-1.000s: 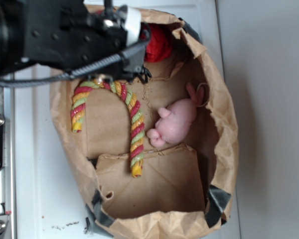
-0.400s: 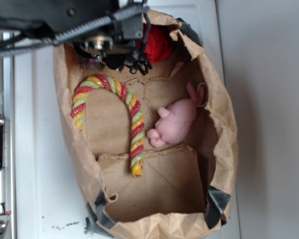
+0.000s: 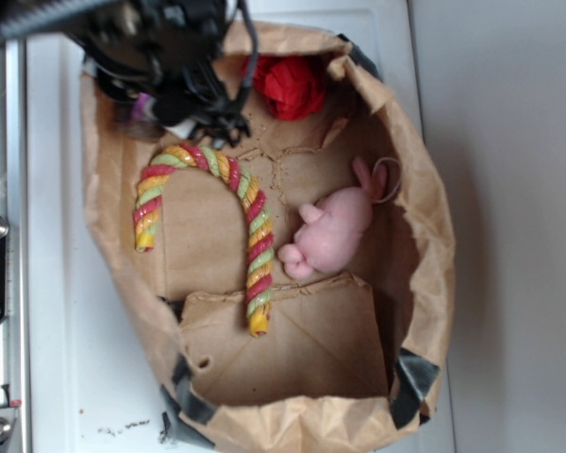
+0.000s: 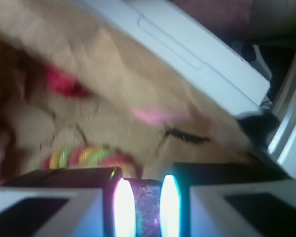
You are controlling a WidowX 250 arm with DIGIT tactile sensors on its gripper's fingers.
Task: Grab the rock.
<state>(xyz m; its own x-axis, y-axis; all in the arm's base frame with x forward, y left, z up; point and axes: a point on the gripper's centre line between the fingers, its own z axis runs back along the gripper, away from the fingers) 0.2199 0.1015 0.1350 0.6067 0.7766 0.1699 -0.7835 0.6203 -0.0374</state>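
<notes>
The end effector [image 4: 147, 207] clenches the rock [image 4: 147, 210] above the paper bag's [image 3: 424, 217] rim; inside lie 1 rope [image 3: 250, 222], 1 bunny [image 3: 335, 229], 1 red ball-shaped object.

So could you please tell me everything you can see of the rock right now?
Only a sliver of the rock shows, in the wrist view: a dark, purplish-grey, rough speckled surface wedged between the two glowing fingers of the pincer, which touch it on both sides. Its outline is hidden. In the exterior view the arm hides it, above the paper bag.
</notes>
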